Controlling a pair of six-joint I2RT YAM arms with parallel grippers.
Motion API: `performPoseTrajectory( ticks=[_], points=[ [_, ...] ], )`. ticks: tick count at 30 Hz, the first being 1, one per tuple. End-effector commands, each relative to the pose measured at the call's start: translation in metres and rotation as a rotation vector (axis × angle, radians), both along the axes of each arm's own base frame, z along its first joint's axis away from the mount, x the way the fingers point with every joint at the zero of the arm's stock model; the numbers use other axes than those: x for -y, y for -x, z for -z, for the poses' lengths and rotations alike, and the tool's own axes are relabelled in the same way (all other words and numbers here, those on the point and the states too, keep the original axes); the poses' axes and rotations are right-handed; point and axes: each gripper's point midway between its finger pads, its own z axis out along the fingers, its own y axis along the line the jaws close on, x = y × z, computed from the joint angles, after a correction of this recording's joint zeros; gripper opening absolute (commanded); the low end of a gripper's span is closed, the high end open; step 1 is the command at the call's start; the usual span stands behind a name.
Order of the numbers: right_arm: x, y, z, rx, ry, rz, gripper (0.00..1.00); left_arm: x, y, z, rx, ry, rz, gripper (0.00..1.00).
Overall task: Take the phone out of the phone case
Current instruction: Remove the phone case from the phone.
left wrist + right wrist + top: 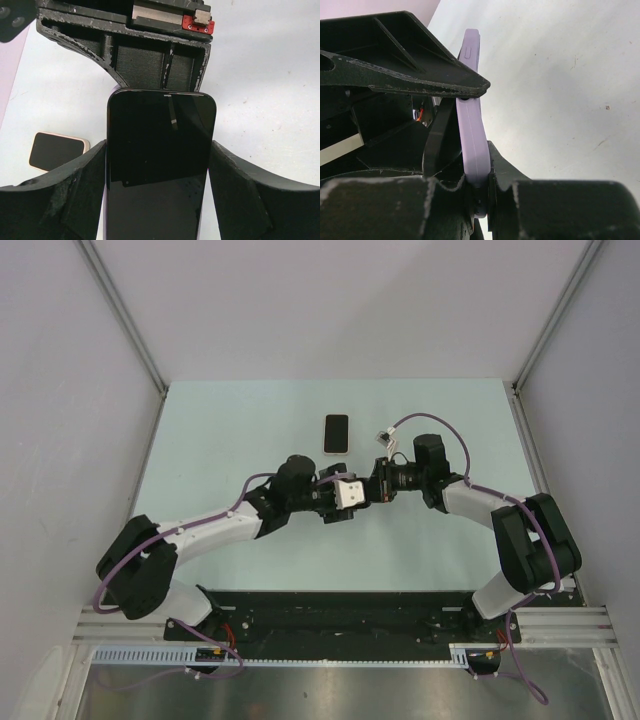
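left gripper (159, 187) clamps the phone (160, 130) by both long edges, held above mid-table. right gripper (479, 180) pinches the case (472, 130) rim at the phone's 3 o'clock end. Case probably on, view poor. second phone (336, 433) lies flat at 12 o'clock, apart. Open table (200, 440) at 3 and 9.
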Motion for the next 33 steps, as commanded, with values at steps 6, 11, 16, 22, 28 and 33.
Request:
performPoseTrajectory(
  ticks=[6,11,16,22,28,33],
  points=[
    [0.003,-0.026,-0.028,0.149,-0.025,0.039,0.0,0.007,0.009,-0.047,-0.064,0.182,0.058,0.23],
    [0.006,-0.03,-0.028,0.133,-0.03,0.056,0.0,0.001,0.01,-0.05,-0.086,0.212,0.073,0.21],
    [0.01,-0.034,-0.029,0.122,-0.031,0.08,0.0,-0.002,0.014,-0.055,-0.093,0.237,0.092,0.2],
    [0.014,-0.039,-0.028,0.11,-0.03,0.105,0.0,-0.003,0.019,-0.057,-0.104,0.253,0.122,0.18],
    [0.02,-0.052,-0.021,0.108,0.01,0.181,0.0,-0.004,0.024,-0.061,-0.111,0.267,0.149,0.11],
    [0.024,-0.056,-0.019,0.1,0.016,0.204,0.0,-0.002,0.034,-0.059,-0.123,0.268,0.203,0.0]
  ],
)
